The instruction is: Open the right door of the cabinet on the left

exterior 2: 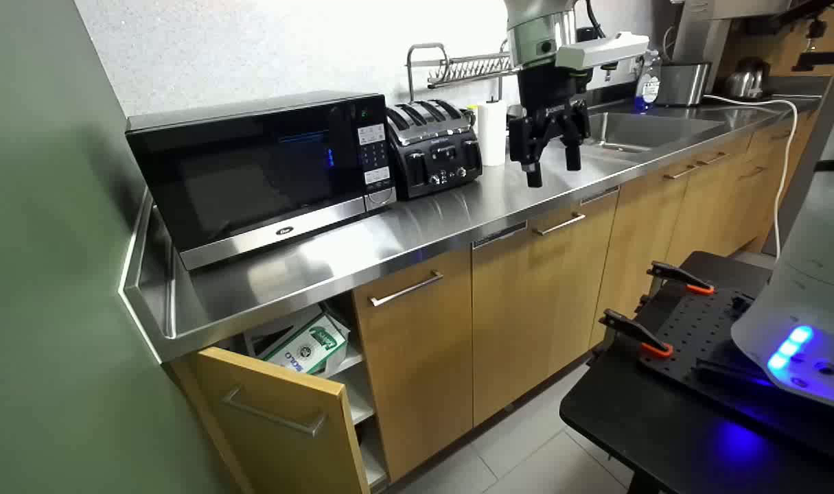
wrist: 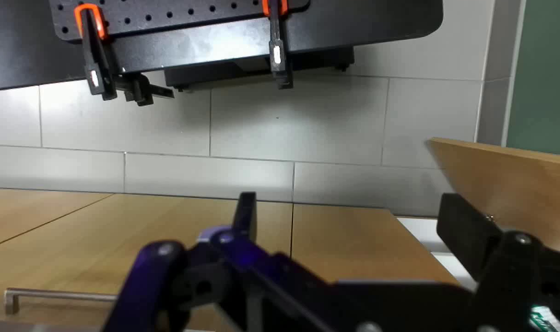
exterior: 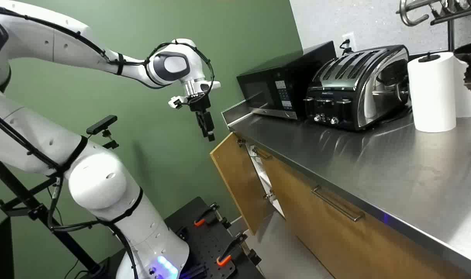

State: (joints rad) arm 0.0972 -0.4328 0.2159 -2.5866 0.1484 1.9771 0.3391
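The cabinet [exterior 2: 235, 418] is light-brown wood under the steel counter. Its left door [exterior: 241, 182] stands open; it also shows ajar in the wrist view [wrist: 515, 184]. The right door [exterior 2: 417, 357] is a flat, tall panel with a slim silver bar handle [exterior 2: 406, 288], and it is shut. It shows steeply foreshortened in an exterior view [exterior: 276, 166] and between the fingers in the wrist view [wrist: 353, 240]. My gripper [exterior 2: 554, 173] is open and empty, fingers pointing down. It hangs above counter height, apart from the door. It also shows in an exterior view [exterior: 209, 135].
A black microwave [exterior 2: 252, 185], a toaster [exterior 2: 434, 151] and a paper towel roll [exterior: 432, 93] stand on the steel counter [exterior: 336, 151]. A wider wood front [exterior 2: 533, 315] adjoins the right door. The robot's black table [wrist: 206, 46] with orange-tipped clamps faces the cabinets. A green wall [exterior: 161, 128] bounds one side.
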